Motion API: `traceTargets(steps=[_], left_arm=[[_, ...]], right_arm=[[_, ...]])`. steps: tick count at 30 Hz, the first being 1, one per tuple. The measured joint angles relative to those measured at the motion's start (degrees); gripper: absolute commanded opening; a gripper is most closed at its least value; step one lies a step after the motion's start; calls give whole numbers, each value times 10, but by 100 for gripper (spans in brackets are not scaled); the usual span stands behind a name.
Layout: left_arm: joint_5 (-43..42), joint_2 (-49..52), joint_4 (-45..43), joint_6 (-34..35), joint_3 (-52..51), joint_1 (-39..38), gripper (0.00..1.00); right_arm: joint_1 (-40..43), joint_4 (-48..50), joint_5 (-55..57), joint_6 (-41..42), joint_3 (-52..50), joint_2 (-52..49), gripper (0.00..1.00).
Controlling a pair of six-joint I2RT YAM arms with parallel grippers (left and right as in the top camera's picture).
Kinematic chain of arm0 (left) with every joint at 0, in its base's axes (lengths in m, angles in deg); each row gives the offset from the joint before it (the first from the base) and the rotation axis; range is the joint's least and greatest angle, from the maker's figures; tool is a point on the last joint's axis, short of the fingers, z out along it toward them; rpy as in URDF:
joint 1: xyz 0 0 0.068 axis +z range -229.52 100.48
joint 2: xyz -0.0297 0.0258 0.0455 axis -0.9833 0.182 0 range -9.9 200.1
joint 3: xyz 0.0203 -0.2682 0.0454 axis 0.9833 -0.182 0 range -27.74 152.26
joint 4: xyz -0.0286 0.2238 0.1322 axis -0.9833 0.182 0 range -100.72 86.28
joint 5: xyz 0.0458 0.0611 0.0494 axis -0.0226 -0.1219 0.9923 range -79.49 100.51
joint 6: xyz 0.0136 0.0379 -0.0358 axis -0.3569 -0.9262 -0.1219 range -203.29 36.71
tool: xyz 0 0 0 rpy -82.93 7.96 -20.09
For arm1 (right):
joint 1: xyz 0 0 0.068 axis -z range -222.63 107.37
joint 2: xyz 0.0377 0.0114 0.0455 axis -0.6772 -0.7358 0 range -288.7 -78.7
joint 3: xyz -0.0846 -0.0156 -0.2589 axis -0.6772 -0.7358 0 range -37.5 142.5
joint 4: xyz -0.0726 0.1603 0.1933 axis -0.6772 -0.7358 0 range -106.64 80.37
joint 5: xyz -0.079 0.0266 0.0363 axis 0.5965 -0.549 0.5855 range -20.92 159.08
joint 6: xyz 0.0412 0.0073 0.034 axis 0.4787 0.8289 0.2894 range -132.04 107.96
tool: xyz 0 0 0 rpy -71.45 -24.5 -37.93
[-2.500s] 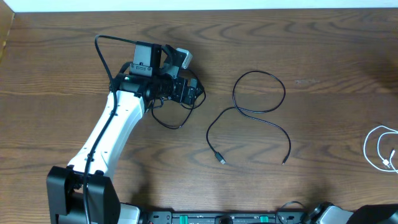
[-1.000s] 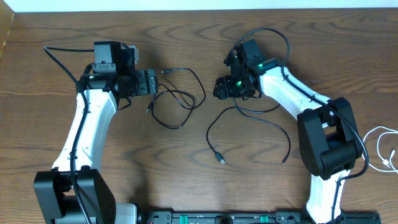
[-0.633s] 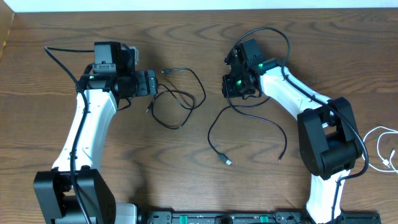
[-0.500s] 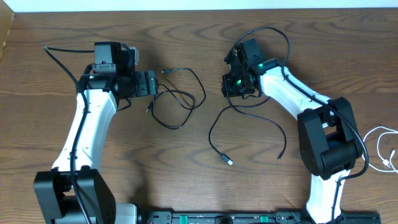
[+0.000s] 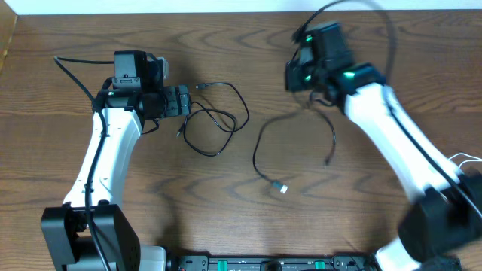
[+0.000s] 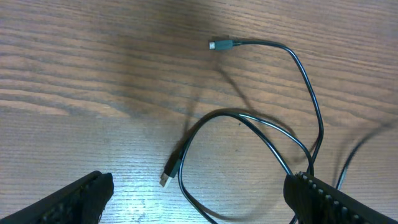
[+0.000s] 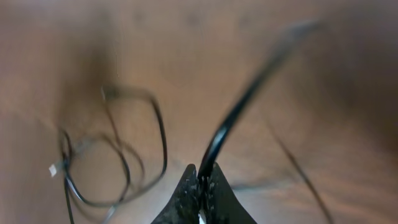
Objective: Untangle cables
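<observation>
Holding the lifted black cord [image 7: 219, 132], your right gripper [image 7: 200, 182] has both fingers pinched shut on the strand. From overhead the rest of it droops to the table [image 5: 226, 226] in a loose bend, both plug ends low. The overhead view of that arm is blurred.

Left gripper [image 5: 185, 101]: fingers spread wide, nothing between them, poised over the second black cord [image 6: 319, 121]. That one lies flat in a couple of overlapping loops, well apart from the lifted cord.

White cord [image 5: 461, 157]: only a sliver shows at the far right edge.

Handling, as a judgement:
- Thin, light and limp. It will sag and swing, and won't hold a shape.
- The jacket looks smooth, so a mid-strand pinch may slide.
- Take hold just behind a plug [image 6: 221, 45], where the body stops the fingers slipping.
- Avoid grabbing where loops cross; you would likely tighten them.
</observation>
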Motion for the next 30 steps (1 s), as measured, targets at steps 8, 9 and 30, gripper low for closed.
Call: traceTargets(steps=[8, 9, 30], left_arm=[[0, 0, 0, 0, 0, 0, 94], [0, 0, 0, 0, 0, 0, 93], [0, 0, 4, 0, 0, 0, 93]], right_arm=[[67, -4, 112, -19, 10, 148, 1], [82, -7, 118, -22, 10, 158, 1], [435, -77, 162, -44, 10, 213, 1]])
